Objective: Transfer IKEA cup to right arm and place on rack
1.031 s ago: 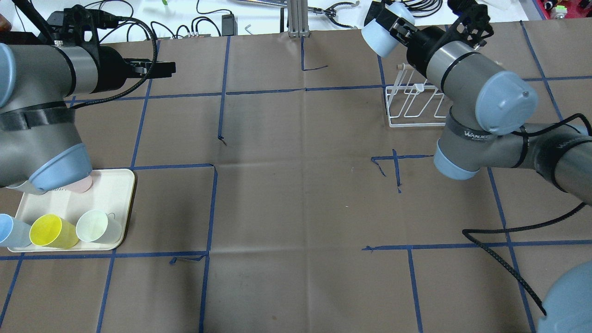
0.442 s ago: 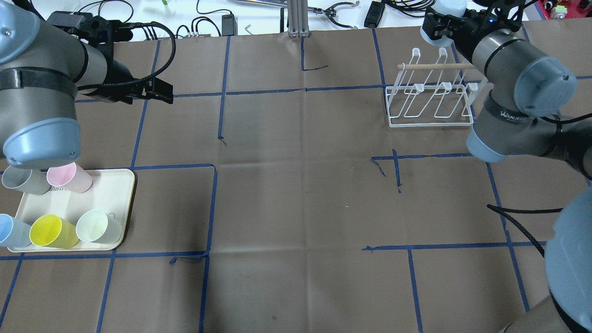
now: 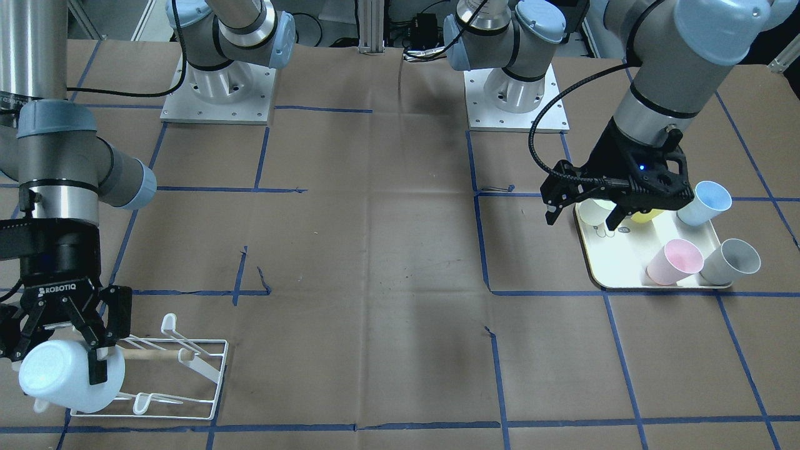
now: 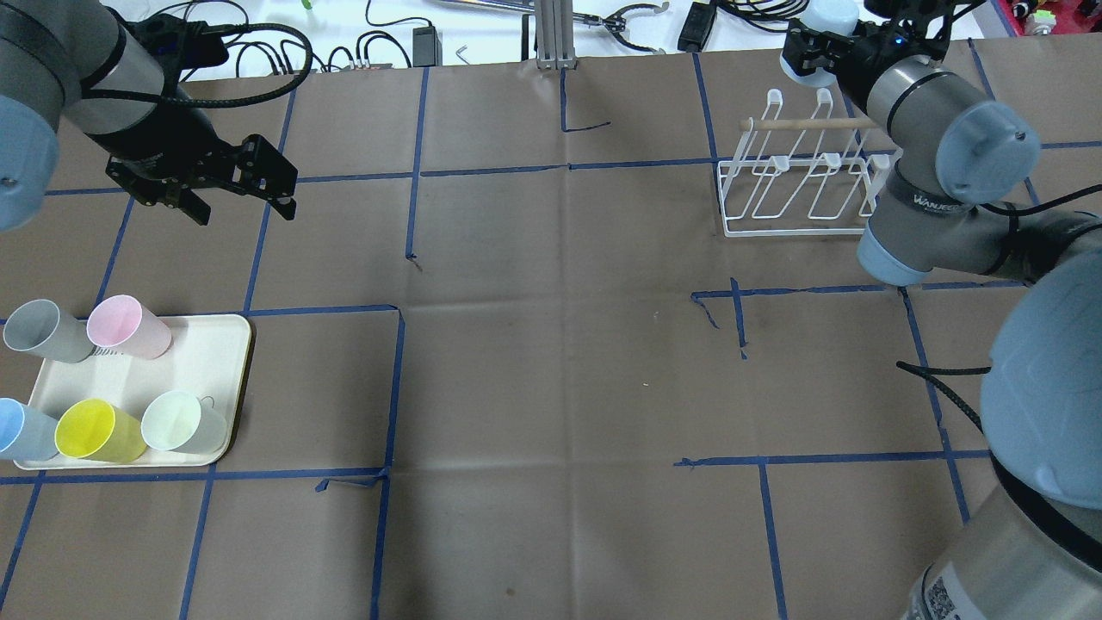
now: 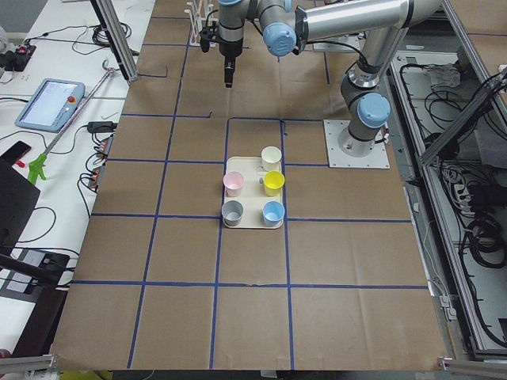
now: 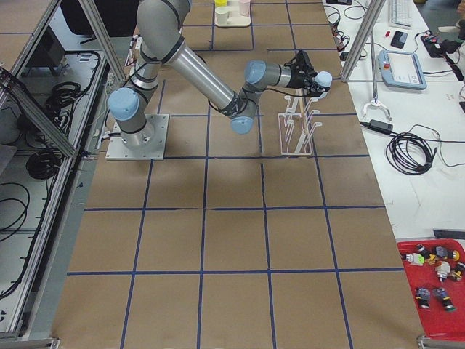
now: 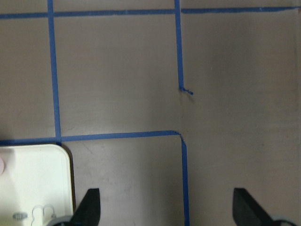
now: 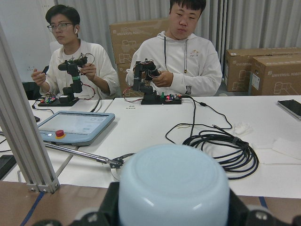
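The table (image 4: pixel 551 362), brown with blue tape lines, carries a white rack (image 4: pixel 801 124) far right and a cream tray (image 4: pixel 215 362) near left.

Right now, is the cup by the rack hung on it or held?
Held: the right tool is shut on the cup at the rack's outer end. It is not hooked on.

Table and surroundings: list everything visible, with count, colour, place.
held cup: 1, pale blue, in right gripper by rack
tray cups: 5, grey, pink, blue, yellow, cream, on tray
tray: 1, cream, robot's left of table
rack: 1, white wire, wooden dowel, table's far right
table cover: 1, brown, blue tape lines
operators: 2, white tops, behind white bench
left gripper: 1, black, open, empty, above table near tray
right gripper: 1, black, shut on held cup
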Controlling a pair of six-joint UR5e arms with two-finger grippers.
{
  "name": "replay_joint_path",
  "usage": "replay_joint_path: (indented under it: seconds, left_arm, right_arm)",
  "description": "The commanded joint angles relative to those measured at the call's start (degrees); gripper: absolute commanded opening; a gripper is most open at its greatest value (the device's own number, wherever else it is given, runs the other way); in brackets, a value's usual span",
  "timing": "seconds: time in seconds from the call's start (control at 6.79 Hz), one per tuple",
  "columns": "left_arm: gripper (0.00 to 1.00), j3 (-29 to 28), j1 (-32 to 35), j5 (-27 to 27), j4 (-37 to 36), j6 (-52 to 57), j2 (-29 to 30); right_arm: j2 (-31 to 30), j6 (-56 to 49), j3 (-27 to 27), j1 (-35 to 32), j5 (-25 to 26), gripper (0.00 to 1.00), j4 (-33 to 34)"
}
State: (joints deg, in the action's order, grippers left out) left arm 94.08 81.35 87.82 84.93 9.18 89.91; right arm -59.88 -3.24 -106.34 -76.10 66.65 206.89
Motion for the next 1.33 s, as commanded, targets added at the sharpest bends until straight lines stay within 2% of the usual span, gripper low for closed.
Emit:
replay_joint_path:
  seconds: [0.0, 0.44, 0.59, 0.74, 0.88, 1.18]
  left_arm:
    - [1.00, -1.45, 5.36, 5.67, 3.23, -3.89, -1.14]
    - [1.00, -0.75, 6.71, 3.78, 2.70, -2.86, -2.80]
    - [1.00, 0.74, 6.02, 3.94, 3.22, -1.80, -3.85]
    - [0.99, 3.19, 4.44, 4.20, 3.66, 0.21, -6.39]
    - [1.00, 7.30, -1.40, 4.29, 3.66, 3.97, -9.81]
    - [0.99, 15.82, -13.44, 4.38, 3.40, 16.24, -15.96]
  right_arm:
    - [2.39, 0.07, 0.17, -0.71, -0.12, 0.31, 1.15]
    - [4.68, 0.07, 0.17, -1.86, -0.21, 0.31, 2.29]
    - [4.85, -0.01, -0.01, -1.86, -0.12, 0.41, 2.12]
    - [4.77, -0.01, -0.01, -1.86, -0.03, 0.85, 1.94]
    - [4.77, 0.07, 0.08, -1.86, -0.03, 0.99, 1.68]
    - [4.68, 0.69, 0.08, -1.86, -0.03, 1.00, 1.50]
